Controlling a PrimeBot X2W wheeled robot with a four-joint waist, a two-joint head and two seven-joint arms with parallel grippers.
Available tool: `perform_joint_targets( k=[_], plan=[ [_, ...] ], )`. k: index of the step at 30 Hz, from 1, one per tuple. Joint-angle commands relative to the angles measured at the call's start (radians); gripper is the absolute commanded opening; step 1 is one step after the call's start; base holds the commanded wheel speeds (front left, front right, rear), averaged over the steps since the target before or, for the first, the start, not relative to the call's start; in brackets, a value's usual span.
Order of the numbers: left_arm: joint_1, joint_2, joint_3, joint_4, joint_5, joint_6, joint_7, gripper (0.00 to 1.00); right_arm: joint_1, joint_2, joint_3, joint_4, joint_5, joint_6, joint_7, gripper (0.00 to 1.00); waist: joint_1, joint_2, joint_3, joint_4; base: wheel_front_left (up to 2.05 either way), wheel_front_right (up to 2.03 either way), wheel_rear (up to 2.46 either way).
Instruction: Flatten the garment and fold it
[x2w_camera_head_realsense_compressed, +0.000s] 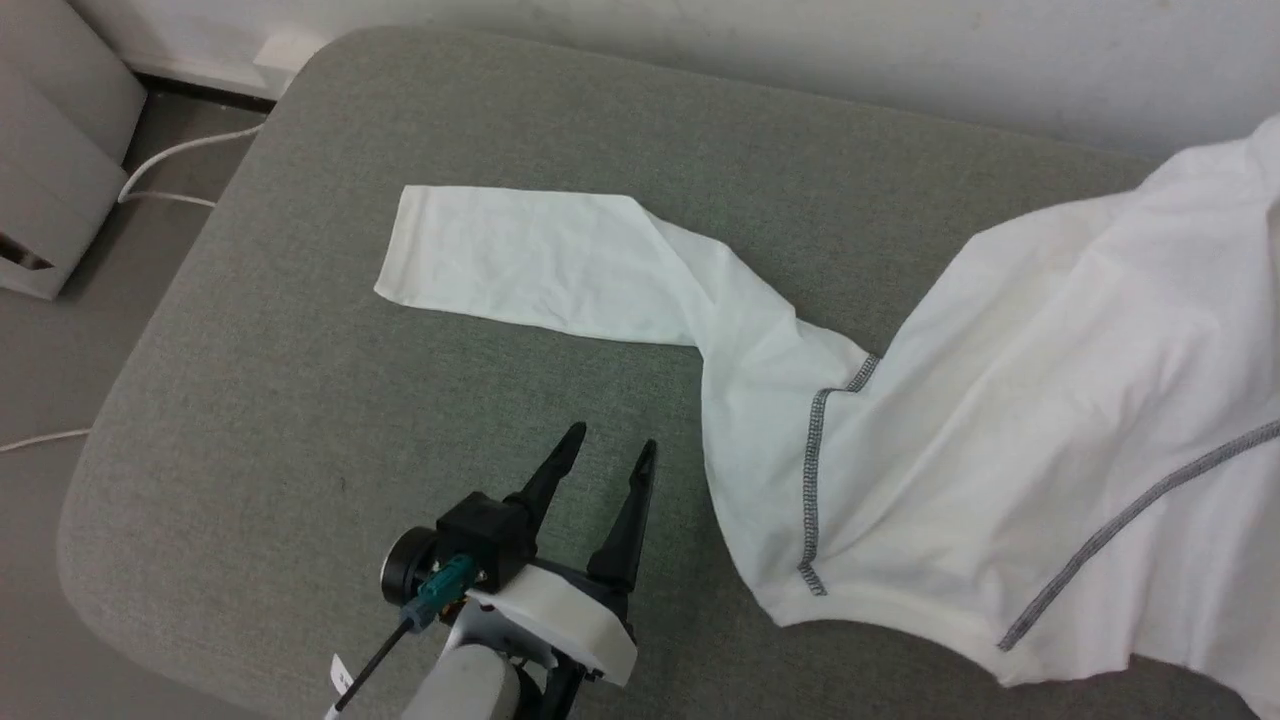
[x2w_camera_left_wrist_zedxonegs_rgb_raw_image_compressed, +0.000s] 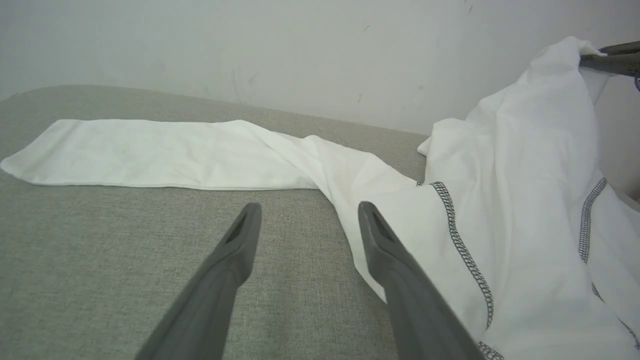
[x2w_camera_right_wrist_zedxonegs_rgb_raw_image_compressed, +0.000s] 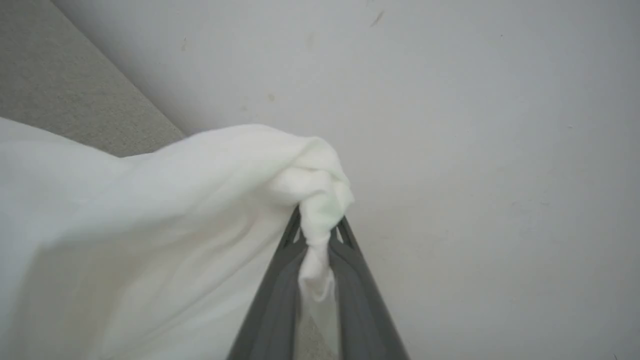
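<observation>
1. Grey cushion (x2w_camera_head_realsense_compressed: 300, 400) set against a white wall (x2w_camera_head_realsense_compressed: 800, 60). Bare floor (x2w_camera_head_realsense_compressed: 60, 400) and a pale cable (x2w_camera_head_realsense_compressed: 170, 160) lie past its left edge.
2. Garment (x2w_camera_head_realsense_compressed: 1000, 400) covers the right half of the cushion. Sleeve (x2w_camera_head_realsense_compressed: 520, 260) lies flat and runs toward the far-left corner, its cuff well short of the left edge. The body slopes up toward the far-right corner and is off the cushion there, while the hem lies close to the near edge. Dark stitching (x2w_camera_head_realsense_compressed: 812, 470) marks the seam where sleeve meets body.
3. Right gripper (x2w_camera_right_wrist_zedxonegs_rgb_raw_image_compressed: 320, 230) has its fingers pinched tight on a bunched knot of cloth, held high in front of the wall. My reading: the lift lets the body hang and drop its creases before it is spread.
4. Left gripper (x2w_camera_head_realsense_compressed: 612, 440) has its jaws wide apart with nothing between them. It sits low over the cushion by the near edge, just beside the garment's left side.
5. Its forearm comes in over the near edge, fingers pointing toward the far edge at the sleeve's root. Whether its right finger touches cloth, I cannot tell.
6. Likely it is poised for a second hold, so both arms can pull the body taut. This is the flattening stage; folding has not begun.
</observation>
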Motion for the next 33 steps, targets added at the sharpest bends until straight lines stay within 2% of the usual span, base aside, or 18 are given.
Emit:
perform_joint_targets(
  k=[1,6,8,9,10,11,17,23,28,33],
  plan=[
    [-0.026,-0.005,-0.007,0.003,-0.007,-0.01,-0.007,1.0,-0.049,-0.002,0.005,0.016,-0.03,-0.002,-0.03,0.0,-0.0002,-0.0001,0.041,0.024,0.0,0.0,0.0],
    [-0.062,-0.012,-0.026,0.011,-0.014,-0.01,-0.011,1.0,-0.158,0.015,0.042,0.115,-0.12,-0.002,-0.114,0.0,-0.0002,-0.0001,0.085,0.041,0.0,0.0,0.0],
    [-0.071,-0.014,-0.033,0.018,-0.016,-0.009,-0.012,1.0,-0.165,0.039,0.065,0.187,-0.113,-0.002,-0.117,0.0,-0.0002,-0.0001,0.09,0.043,0.0,0.0,0.0],
    [-0.074,-0.015,-0.036,0.021,-0.018,-0.008,-0.012,1.0,-0.165,0.051,0.071,0.221,-0.103,-0.002,-0.119,0.27,-0.0002,-0.0001,0.091,0.043,0.0,0.0,0.0],
    [-0.077,-0.015,-0.038,0.024,-0.02,-0.006,-0.013,1.0,-0.164,0.062,0.075,0.254,-0.094,-0.002,-0.12,0.89,-0.0002,-0.0001,0.09,0.041,0.0,0.0,0.0],
    [-0.078,-0.016,-0.039,0.029,-0.022,-0.004,-0.013,1.0,-0.16,0.075,0.081,0.283,-0.081,-0.002,-0.125,1.0,-0.0002,-0.0001,0.086,0.038,0.0,0.0,0.0],
    [-0.075,-0.012,-0.03,0.054,-0.027,0.0,-0.014,1.0,-0.14,0.141,0.095,0.398,0.008,-0.002,-0.197,1.0,-0.0002,-0.0001,0.021,-0.015,0.0,0.0,0.0],
    [-0.043,0.012,-0.007,0.067,-0.037,0.003,-0.014,1.0,-0.118,0.202,0.076,0.423,0.117,-0.002,-0.307,1.0,-0.0002,-0.0001,-0.079,-0.097,0.0,0.0,0.0],
    [0.004,0.029,0.011,0.065,-0.057,0.012,-0.013,1.0,-0.043,0.233,0.035,0.368,0.213,-0.002,-0.421,1.0,-0.0002,-0.0001,-0.151,-0.162,0.0,0.0,0.0],
    [0.056,0.045,0.024,0.06,-0.087,0.016,0.002,1.0,0.107,0.279,-0.017,0.236,0.293,-0.002,-0.472,1.0,-0.0002,-0.0001,-0.192,-0.221,0.0,0.0,0.0]
  ],
)
